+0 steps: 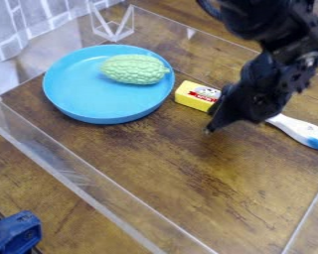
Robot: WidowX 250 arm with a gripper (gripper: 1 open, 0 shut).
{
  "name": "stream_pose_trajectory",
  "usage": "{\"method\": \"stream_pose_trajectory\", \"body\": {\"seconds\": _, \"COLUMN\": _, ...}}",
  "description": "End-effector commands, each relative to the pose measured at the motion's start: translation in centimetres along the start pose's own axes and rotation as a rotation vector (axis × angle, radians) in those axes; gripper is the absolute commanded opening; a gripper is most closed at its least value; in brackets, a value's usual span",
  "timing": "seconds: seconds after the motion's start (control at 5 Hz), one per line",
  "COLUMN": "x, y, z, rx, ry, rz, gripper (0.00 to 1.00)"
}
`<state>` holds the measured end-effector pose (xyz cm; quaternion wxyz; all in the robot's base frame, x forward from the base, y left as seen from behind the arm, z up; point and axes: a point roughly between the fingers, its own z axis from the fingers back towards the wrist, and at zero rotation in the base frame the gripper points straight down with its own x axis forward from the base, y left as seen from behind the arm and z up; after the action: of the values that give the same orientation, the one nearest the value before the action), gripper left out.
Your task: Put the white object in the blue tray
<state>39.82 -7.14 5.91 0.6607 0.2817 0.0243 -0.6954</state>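
- Where the desk (162, 169) of brown wood extends right, one slim white plastic object, blue-ended (302, 132), beside the arm.
- Black robotic fingers (229, 119), closed narrow.
- Yellow rectangular box (198, 95), red-and-white label, near them.
- Round bright-blue plastic tray (102, 103).

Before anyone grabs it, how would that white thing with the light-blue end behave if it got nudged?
The white object looks like stiff plastic, so it probably wouldn't bend. Being slim and elongated, it would more likely slide or swivel than tip, since it already lies flat. Its smooth-looking surface might be a bit slippery.
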Motion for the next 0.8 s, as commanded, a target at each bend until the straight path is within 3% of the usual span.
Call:
{"method": "stream_pose_trajectory", "body": {"seconds": 0.0, "x": -2.4, "y": 1.8, "z": 2.7, "rx": 0.085, "ry": -0.036, "rz": -0.020, "gripper": 0.00}}
{"method": "stream_pose_trajectory", "body": {"seconds": 0.2, "x": -2.2, "y": 1.6, "z": 2.9, "rx": 0.095, "ry": -0.045, "rz": -0.059, "gripper": 1.00}}
{"method": "stream_pose_trajectory", "body": {"seconds": 0.4, "x": -1.7, "y": 1.3, "z": 3.0, "rx": 0.109, "ry": -0.061, "rz": -0.095, "gripper": 1.00}}
{"method": "stream_pose_trajectory", "body": {"seconds": 0.6, "x": -0.9, "y": 2.9, "z": 3.2, "rx": 0.083, "ry": -0.054, "rz": -0.053, "gripper": 1.00}}
